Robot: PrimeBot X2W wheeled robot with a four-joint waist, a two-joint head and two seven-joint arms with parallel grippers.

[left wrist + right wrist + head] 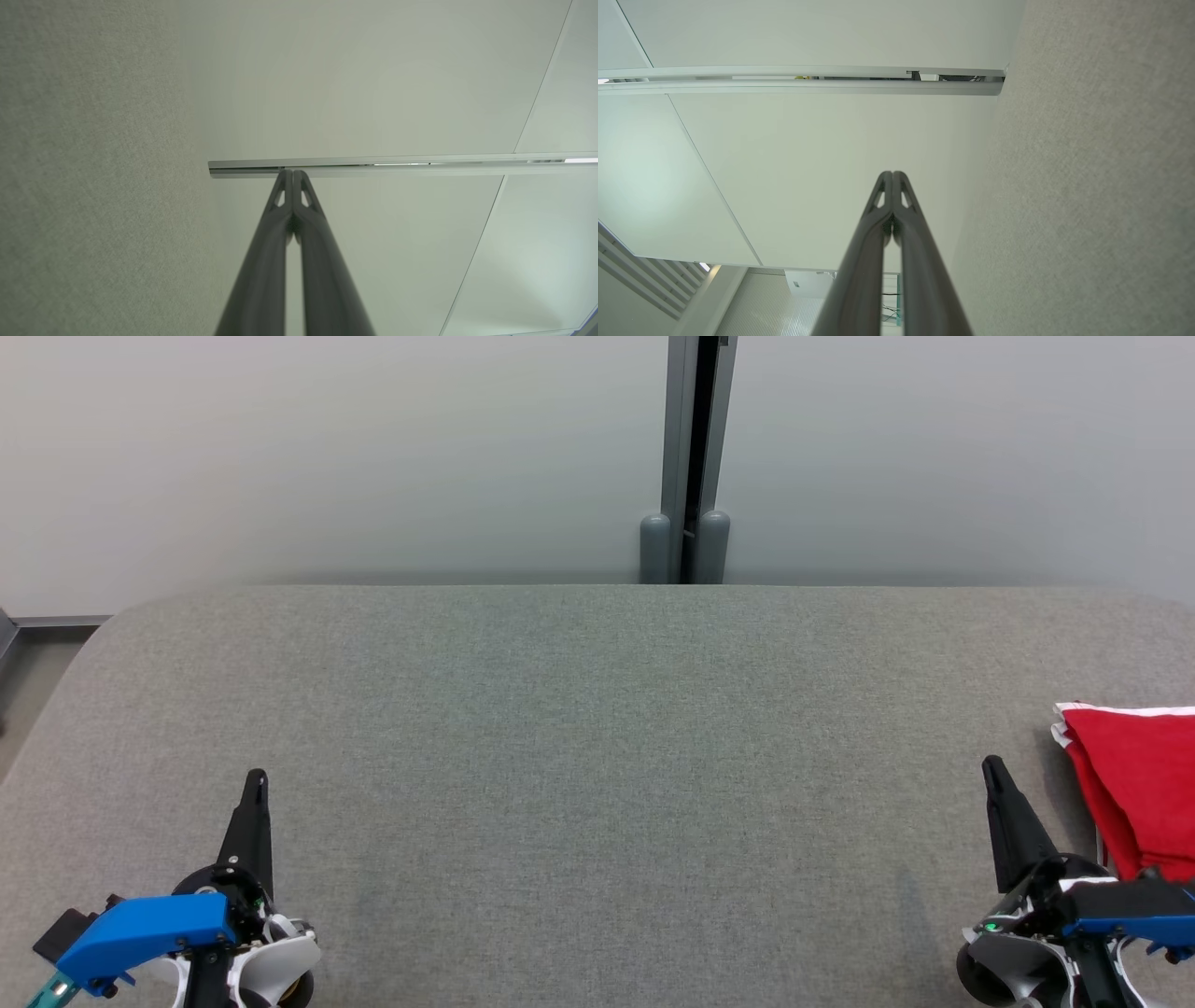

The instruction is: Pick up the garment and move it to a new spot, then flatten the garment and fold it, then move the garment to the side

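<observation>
A red garment (pixel 1141 789) with a white trim lies folded at the far right of the grey table (pixel 597 756), cut off by the picture's edge. My right gripper (pixel 992 768) rests just left of it at the lower right, shut and empty, apart from the cloth. At the lower left my left gripper (pixel 257 778) is shut too, holding nothing. In each wrist view the two dark fingers meet at the tips: left gripper (pixel 293 172), right gripper (pixel 893 174).
A pale wall stands behind the table, with a grey vertical post (pixel 689 457) at its middle. The table's rounded left corner (pixel 112 625) drops to the floor. Both wrist views look past the table's fabric toward the wall and ceiling.
</observation>
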